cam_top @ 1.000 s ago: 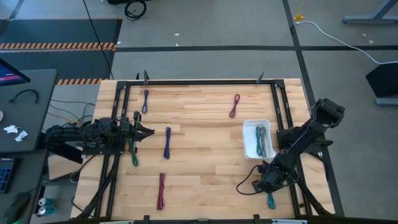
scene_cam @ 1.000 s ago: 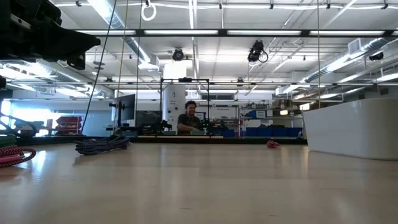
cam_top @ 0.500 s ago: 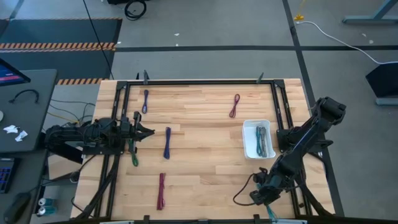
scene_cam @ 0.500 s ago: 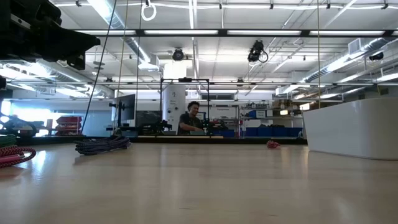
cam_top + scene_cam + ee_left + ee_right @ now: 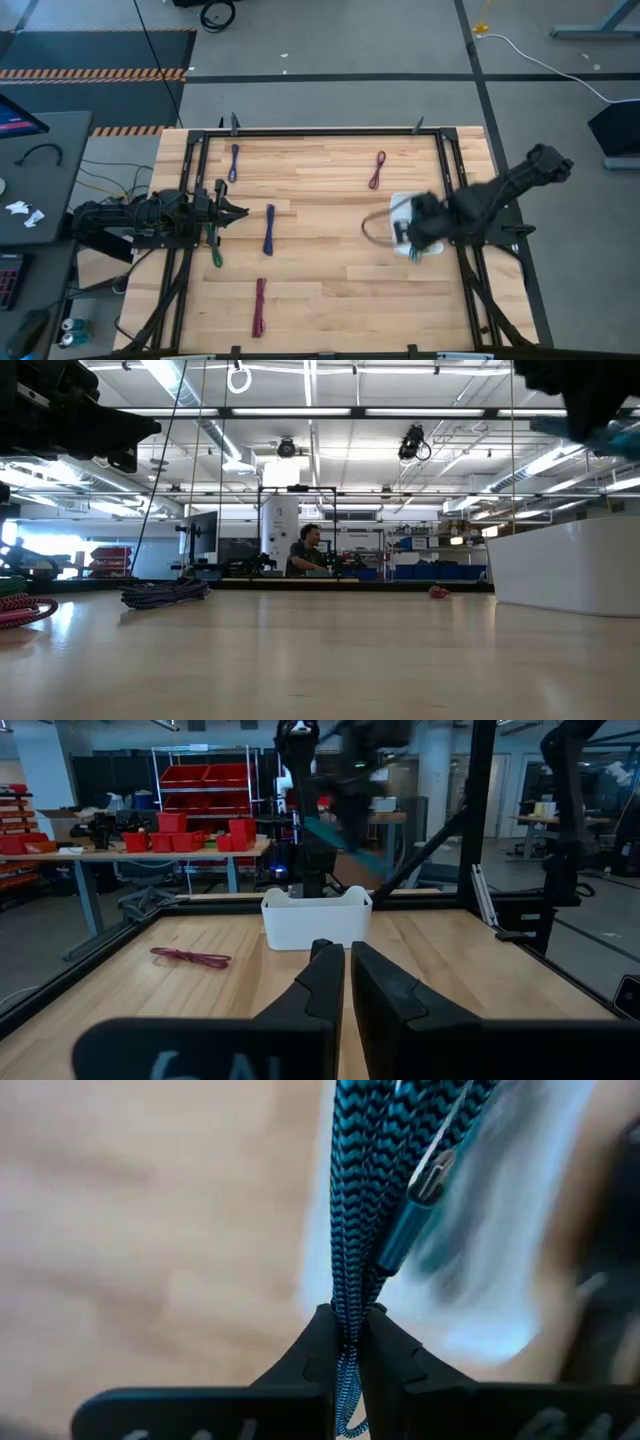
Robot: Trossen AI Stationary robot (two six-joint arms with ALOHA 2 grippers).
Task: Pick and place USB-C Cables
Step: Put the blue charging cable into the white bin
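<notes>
Near edge: a maroon cable lies on my table. Left: my left gripper rests clenched and empty. Right: my right gripper pinches a teal USB-C cable over the white bin.

The pale marks on the left gripper housing, seen in the left wrist view, can be read only in part.
</notes>
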